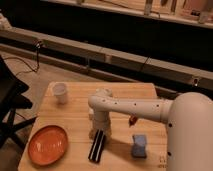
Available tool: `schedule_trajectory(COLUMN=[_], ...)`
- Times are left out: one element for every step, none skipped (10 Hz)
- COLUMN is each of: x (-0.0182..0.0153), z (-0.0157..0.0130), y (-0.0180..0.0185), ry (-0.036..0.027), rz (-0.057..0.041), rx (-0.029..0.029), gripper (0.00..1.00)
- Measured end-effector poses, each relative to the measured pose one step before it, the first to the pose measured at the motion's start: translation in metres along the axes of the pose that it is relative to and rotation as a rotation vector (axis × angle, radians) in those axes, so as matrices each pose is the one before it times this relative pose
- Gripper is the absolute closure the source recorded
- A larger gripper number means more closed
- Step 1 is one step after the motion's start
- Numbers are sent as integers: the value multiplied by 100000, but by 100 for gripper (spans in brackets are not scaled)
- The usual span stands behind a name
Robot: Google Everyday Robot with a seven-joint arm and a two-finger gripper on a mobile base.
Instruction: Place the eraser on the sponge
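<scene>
The eraser, a long black block with a pale stripe, lies flat on the wooden table near its front edge. My gripper hangs from the white arm, pointing down right over the eraser's far end, at or just above it. The sponge, a small blue-grey pad, lies to the right of the eraser, about a hand's width away, with nothing on it.
An orange plate sits at the front left of the table. A white cup stands at the back left. A small red object lies behind the sponge, under my arm. A dark chair stands left of the table.
</scene>
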Motion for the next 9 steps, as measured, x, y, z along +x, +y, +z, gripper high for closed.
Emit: schedule_trajectory(x=[40, 10, 3, 11, 46, 10, 10, 32, 611], z=[-78, 1, -16, 8, 18, -45, 2, -51, -897], y=[141, 20, -4, 40, 111, 31, 20, 69, 574], ry=[-31, -65, -17, 0, -32, 29, -30, 152, 3339], rz=[266, 77, 32, 39, 205, -45, -13, 85, 1134], rx=[-223, -30, 27, -72, -106, 5, 31, -2, 11], gripper=[98, 100, 100, 100, 100, 100, 100, 100, 100])
